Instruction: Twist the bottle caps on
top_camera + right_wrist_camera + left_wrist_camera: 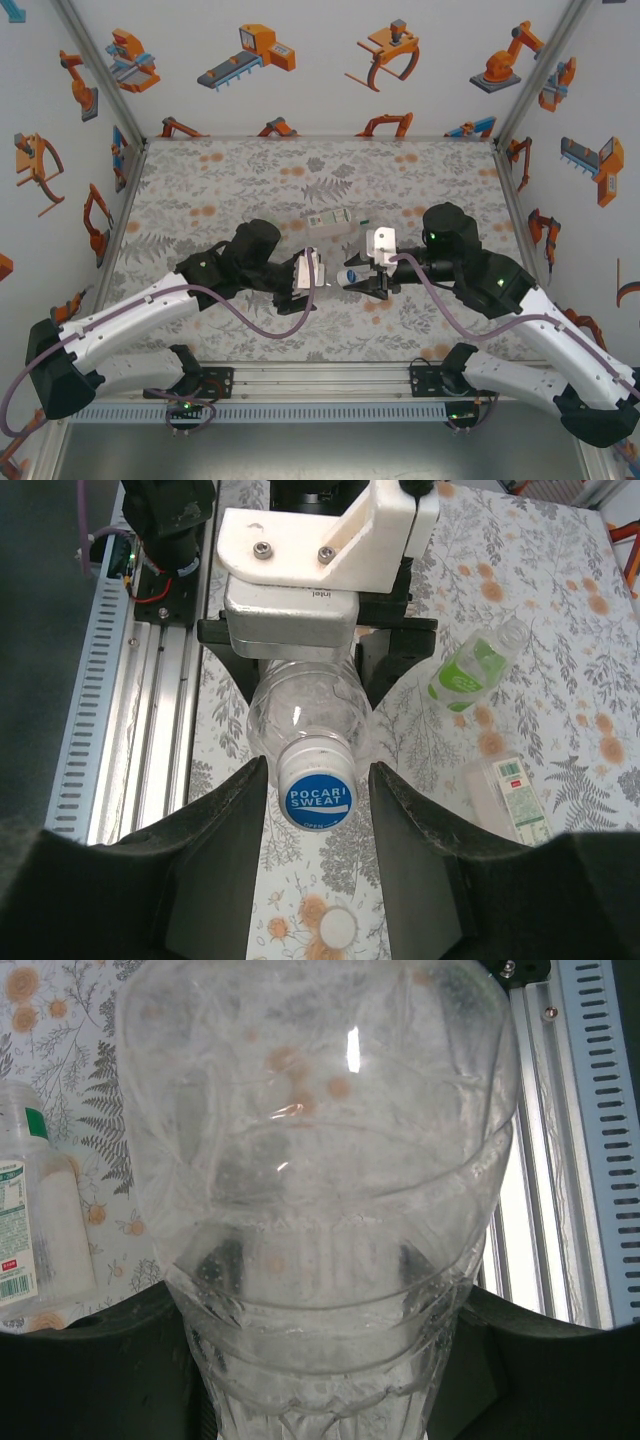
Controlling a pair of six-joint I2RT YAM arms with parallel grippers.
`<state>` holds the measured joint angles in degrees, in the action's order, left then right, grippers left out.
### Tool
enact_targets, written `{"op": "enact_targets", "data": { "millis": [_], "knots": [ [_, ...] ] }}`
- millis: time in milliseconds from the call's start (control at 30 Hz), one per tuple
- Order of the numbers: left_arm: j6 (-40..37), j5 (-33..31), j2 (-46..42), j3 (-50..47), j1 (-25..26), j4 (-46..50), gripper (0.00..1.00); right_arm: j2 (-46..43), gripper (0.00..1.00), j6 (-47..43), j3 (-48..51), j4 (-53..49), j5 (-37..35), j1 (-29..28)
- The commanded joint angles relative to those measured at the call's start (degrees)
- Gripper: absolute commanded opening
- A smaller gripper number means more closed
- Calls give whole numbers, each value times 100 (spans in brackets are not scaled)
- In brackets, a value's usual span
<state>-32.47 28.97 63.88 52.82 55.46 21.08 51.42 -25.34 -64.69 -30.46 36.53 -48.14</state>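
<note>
Well away from all surface [200,190] edges: clear bottle [300,715] pinched by left fingers [383,665], lying sideways, blue cap [316,795] pointing rightward between spread right fingers [215,870].

Cropped at the top and bottom edges: clear bottle [320,1210]; clipped by the left edge: labelled bottle [30,1230].

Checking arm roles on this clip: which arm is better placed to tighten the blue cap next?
Likely right. The right gripper has open fingers flanking the blue cap on the clear bottle, while the left gripper clamps that bottle's body.
</note>
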Motion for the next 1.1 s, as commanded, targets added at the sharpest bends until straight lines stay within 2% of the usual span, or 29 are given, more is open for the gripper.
{"op": "enact_targets", "data": {
  "millis": [0, 1067],
  "knots": [
    [-122, 68, -75, 162, 17, 45, 0, -61, 45, 3, -102, -23, -59, -11],
    [-60, 82, -177, 103, 17, -87, 0, -1, 39, 144, -101, -55, -24, -11]
  ]
}}
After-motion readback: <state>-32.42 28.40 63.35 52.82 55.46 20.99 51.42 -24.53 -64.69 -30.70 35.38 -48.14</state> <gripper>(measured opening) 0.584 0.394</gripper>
